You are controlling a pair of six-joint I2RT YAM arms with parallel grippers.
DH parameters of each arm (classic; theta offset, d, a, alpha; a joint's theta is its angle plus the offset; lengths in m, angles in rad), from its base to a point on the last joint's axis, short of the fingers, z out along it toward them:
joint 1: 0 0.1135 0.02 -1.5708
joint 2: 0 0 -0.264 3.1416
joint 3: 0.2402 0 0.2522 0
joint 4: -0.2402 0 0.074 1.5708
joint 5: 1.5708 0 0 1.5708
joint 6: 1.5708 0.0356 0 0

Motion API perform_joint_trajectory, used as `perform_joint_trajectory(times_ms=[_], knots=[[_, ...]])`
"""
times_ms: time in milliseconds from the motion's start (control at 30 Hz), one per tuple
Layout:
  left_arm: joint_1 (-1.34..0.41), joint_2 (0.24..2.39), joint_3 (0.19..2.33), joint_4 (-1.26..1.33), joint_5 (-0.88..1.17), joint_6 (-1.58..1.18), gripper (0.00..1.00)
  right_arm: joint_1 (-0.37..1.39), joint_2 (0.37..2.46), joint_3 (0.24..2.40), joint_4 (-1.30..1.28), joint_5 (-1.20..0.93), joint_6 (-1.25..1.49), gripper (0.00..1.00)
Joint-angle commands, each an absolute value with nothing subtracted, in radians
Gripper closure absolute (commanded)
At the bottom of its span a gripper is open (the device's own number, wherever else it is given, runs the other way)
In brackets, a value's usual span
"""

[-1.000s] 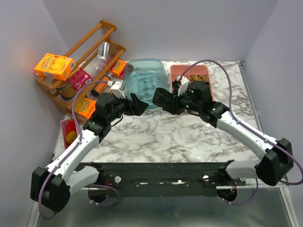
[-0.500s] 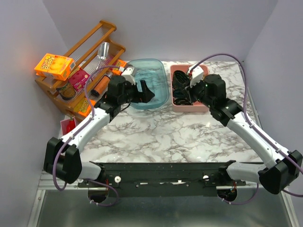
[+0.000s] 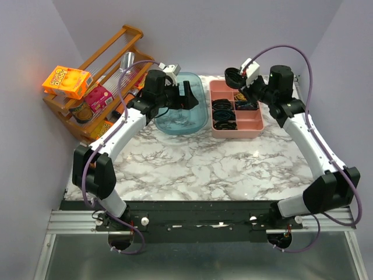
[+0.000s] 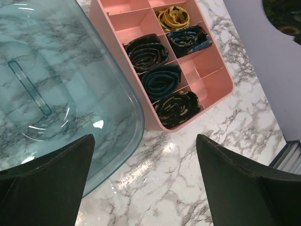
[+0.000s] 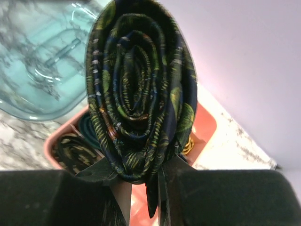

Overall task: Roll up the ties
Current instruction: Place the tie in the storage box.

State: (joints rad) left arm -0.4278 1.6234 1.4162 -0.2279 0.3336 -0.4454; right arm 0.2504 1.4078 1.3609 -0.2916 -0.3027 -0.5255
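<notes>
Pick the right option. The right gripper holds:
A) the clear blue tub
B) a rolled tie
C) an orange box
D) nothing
B: the right gripper is pinched on the bottom of a tightly rolled tie, held over the pink tray.

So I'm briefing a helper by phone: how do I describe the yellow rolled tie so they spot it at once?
Look for the pink tray at the far side of the marble table, beside the clear blue tub. In its column farther from the tub lies the rolled tie. It alone is yellow; its neighbours are dark rolls.
</notes>
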Motion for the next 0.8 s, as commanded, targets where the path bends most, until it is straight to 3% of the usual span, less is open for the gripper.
perform_joint_trajectory(times_ms=[0,300,767], knots=[[-0.434,1.66,1.488,-0.328,0.388,-0.399,0.01,0.198,1.546,1.51,-0.446,-0.448,-0.707,1.0],[-0.423,1.721,1.56,-0.414,0.41,-0.356,0.01,0.135,1.752,1.699,-0.736,-0.54,-0.971,1.0],[-0.419,1.773,1.562,-0.431,0.486,-0.357,0.01,0.114,1.79,1.732,-1.02,-0.309,-1.18,1.0]])
